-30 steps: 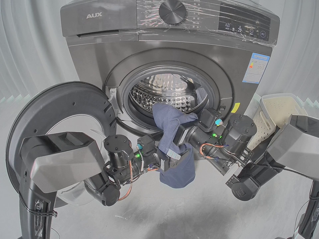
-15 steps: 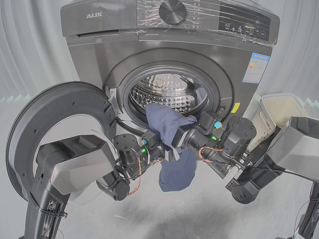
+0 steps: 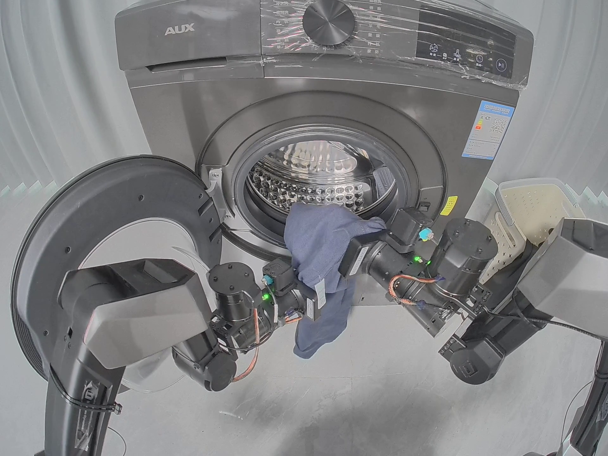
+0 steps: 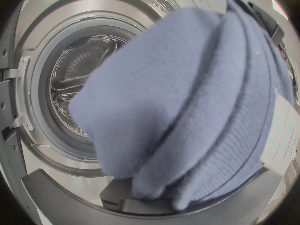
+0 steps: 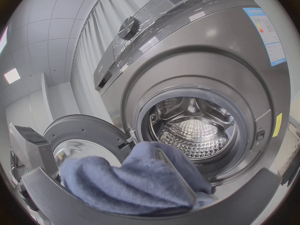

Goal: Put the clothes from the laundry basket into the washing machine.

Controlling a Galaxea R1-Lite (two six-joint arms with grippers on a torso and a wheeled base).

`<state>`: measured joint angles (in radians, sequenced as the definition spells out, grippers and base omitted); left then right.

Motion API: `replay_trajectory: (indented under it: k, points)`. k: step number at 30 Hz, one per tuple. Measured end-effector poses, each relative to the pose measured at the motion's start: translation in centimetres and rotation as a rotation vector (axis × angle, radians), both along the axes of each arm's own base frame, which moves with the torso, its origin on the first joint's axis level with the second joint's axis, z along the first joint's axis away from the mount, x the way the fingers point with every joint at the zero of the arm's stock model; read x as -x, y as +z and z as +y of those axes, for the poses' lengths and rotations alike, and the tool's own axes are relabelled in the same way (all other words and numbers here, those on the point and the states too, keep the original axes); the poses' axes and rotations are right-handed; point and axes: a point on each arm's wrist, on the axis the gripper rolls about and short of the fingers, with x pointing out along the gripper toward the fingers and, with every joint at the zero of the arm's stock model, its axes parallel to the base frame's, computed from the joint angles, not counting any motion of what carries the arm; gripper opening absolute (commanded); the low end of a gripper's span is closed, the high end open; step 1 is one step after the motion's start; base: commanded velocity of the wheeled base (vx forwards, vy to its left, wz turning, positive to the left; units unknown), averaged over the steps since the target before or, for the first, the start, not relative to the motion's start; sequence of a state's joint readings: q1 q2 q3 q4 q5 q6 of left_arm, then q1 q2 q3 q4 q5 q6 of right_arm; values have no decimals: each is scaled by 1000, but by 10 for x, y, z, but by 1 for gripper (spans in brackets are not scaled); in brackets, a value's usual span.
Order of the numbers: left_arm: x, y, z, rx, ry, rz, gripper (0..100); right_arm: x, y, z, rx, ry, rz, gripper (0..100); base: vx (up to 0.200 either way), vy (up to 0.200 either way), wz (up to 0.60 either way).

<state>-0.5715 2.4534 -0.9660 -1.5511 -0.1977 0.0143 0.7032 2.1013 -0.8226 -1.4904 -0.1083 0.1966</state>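
Note:
A blue knitted garment point(image 3: 316, 242) hangs in front of the washing machine point(image 3: 190, 109), just below the rim of its open drum point(image 3: 316, 172). My right gripper point(image 3: 351, 256) is shut on its upper right part, at the lower right of the opening. My left gripper point(image 3: 316, 299) is shut on it lower down, and the rest droops toward the floor. The cloth hides both grippers' fingertips. The garment point(image 4: 175, 103) is bunched close to the left wrist camera, with the drum point(image 4: 72, 75) behind it. In the right wrist view the garment point(image 5: 134, 178) lies below the drum point(image 5: 193, 132).
The round door point(image 3: 114, 210) stands swung open to the left, close to my left arm. A cream laundry basket point(image 3: 538, 210) sits at the right beside the machine, behind my right arm. Bare grey floor point(image 3: 354, 400) lies in front.
The right gripper has shifted slightly right with the garment. The left arm has drawn in and back. The hanging cloth now looks narrower and more bunched.

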Motion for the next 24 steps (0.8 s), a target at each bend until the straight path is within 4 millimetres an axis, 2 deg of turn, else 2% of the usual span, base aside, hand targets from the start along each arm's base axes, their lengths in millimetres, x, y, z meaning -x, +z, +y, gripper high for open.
replay_trajectory:
  k: [4,13,18,24]
  points:
    - [7,10,13,-2,15,15,0,-3,-1,-12,6,-27,6,0,0,0,0]
    - [30,58,42,27,41,-21,0,1,-12,-38,47,-69,57,0,0,0,0]
    - [46,80,48,65,34,-32,0,8,-23,-44,82,-71,99,0,0,0,0]
    - [60,97,49,95,20,-50,0,14,-35,-43,118,-62,135,0,0,0,0]
